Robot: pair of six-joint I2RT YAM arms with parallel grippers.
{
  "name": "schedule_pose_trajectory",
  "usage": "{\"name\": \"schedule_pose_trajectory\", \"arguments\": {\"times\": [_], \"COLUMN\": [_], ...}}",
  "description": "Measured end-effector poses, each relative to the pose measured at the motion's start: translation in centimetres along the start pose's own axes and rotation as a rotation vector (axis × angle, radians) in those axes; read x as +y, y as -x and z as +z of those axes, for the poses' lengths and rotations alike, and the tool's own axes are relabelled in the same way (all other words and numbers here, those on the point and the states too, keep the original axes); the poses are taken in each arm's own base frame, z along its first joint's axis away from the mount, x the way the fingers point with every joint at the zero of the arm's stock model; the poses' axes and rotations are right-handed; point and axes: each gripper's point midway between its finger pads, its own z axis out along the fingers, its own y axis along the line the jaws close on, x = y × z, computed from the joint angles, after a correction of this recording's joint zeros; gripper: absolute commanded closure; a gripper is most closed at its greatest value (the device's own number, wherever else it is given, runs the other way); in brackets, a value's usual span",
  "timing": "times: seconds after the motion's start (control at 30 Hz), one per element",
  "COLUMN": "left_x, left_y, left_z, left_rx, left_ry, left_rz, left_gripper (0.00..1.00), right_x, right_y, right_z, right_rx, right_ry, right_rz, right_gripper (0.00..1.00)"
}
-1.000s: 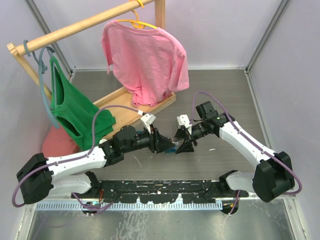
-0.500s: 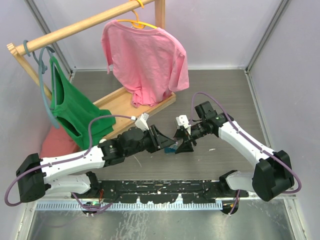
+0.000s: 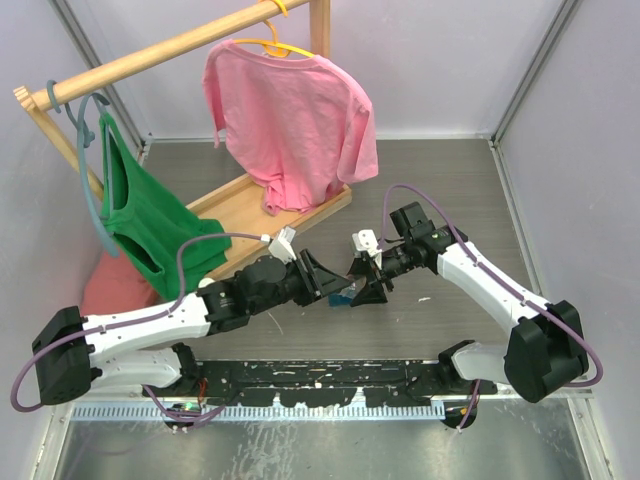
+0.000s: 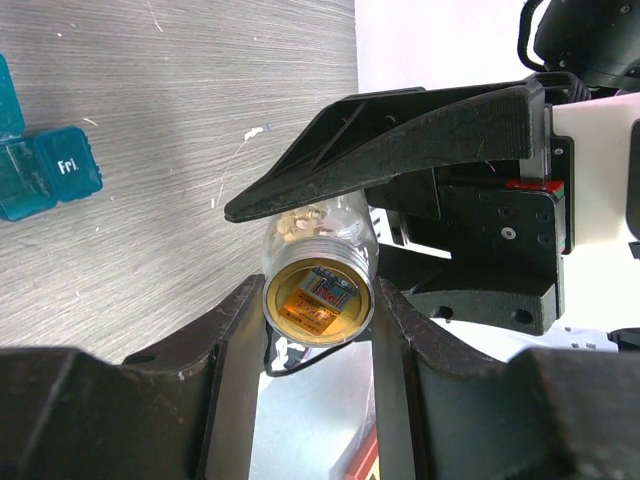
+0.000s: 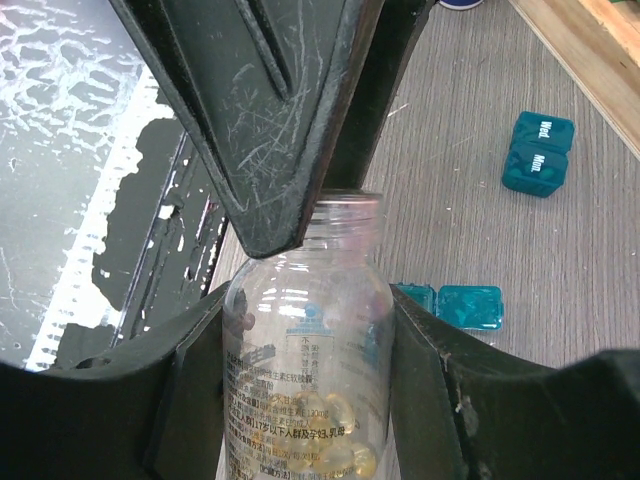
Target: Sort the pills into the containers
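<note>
My right gripper point(image 3: 366, 284) point(image 5: 308, 330) is shut on a clear pill bottle point(image 5: 305, 370) with yellow softgels at its bottom. The bottle's capped mouth point(image 4: 318, 292) sits between my left gripper's point(image 3: 322, 279) point(image 4: 318, 300) fingers, which press on its rim from both sides above the table. A teal container point(image 5: 540, 153) marked "Wed" and "Mon" lies on the table beyond. Another teal container point(image 5: 455, 305) lies next to the bottle, and it also shows in the top view point(image 3: 343, 296). A teal box marked "Fri" point(image 4: 45, 170) shows at the left of the left wrist view.
A wooden clothes rack point(image 3: 270, 205) stands at the back left with a pink shirt point(image 3: 290, 115) and a green top point(image 3: 150, 215) on hangers. A red cloth point(image 3: 110, 285) lies at the left wall. A black rail point(image 3: 320, 380) runs along the near edge.
My left gripper has turned at the bottle's mouth. The right gripper and the bottle have barely moved.
</note>
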Motion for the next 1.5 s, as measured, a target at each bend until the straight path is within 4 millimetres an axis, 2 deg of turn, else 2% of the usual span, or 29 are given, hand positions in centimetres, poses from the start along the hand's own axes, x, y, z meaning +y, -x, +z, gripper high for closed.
{"name": "schedule_pose_trajectory", "arguments": {"times": [0.07, 0.2, 0.4, 0.53, 0.67, 0.9, 1.0, 1.2, 1.37, 1.5], "left_x": [0.0, 0.1, 0.6, 1.1, 1.3, -1.5, -1.1, 3.7, 3.3, 2.3], "left_y": [0.0, 0.1, 0.0, -0.3, -0.8, -0.3, -0.4, -1.4, -1.1, -0.3], "left_z": [0.0, 0.1, 0.1, -0.2, -1.4, -5.5, -6.3, -4.7, -2.8, -1.3], "left_rx": [-0.001, -0.006, -0.003, 0.019, 0.063, 0.045, 0.006, -0.013, -0.012, -0.018], "left_ry": [-0.004, -0.004, 0.007, 0.014, 0.000, -0.204, -0.301, -0.361, -0.436, -0.496], "left_rz": [0.003, 0.006, 0.043, 0.116, 0.240, 0.544, 0.721, 1.209, 1.434, 1.478], "left_gripper": [0.49, 0.42, 0.21, 0.07, 0.01, 0.02, 0.02, 0.02, 0.00, 0.07], "right_x": [0.0, 0.1, 0.2, 0.3, 0.3, 0.3, 0.3, 0.4, 0.3, 0.3], "right_y": [0.0, 0.0, -0.1, -0.1, -0.1, -0.1, -0.1, -0.1, -0.2, -0.5], "right_z": [0.0, 0.0, 0.0, 0.0, 0.0, 0.0, 0.0, 0.0, 0.0, 0.1], "right_rx": [0.000, 0.001, 0.002, 0.003, 0.003, 0.002, 0.002, 0.002, 0.004, 0.007], "right_ry": [0.000, 0.003, 0.006, 0.007, 0.008, 0.009, 0.009, 0.009, 0.012, 0.017], "right_rz": [0.000, 0.007, 0.012, 0.016, 0.016, 0.014, 0.015, 0.014, 0.015, 0.022], "right_gripper": [0.99, 0.99, 0.99, 0.99, 0.99, 0.99, 0.99, 0.99, 0.99, 0.99]}}
